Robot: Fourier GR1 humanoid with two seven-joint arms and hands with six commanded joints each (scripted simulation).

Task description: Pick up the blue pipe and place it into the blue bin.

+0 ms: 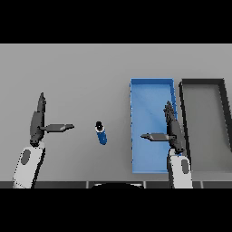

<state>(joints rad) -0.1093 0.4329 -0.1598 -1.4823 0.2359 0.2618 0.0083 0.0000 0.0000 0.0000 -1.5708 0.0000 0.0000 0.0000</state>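
Pipe [101, 132]: short, blue, dark-capped, lying on grey table [81, 72].

A single head view looks steeply down on the flat grey table [81, 72] from the robot's own side, facing away from the robot. It stands far enough back to take in the whole rectangular blue bin [152, 82], most of the dark grey rectangular tray [202, 81] at right, and both forearms entering from the lower edge.
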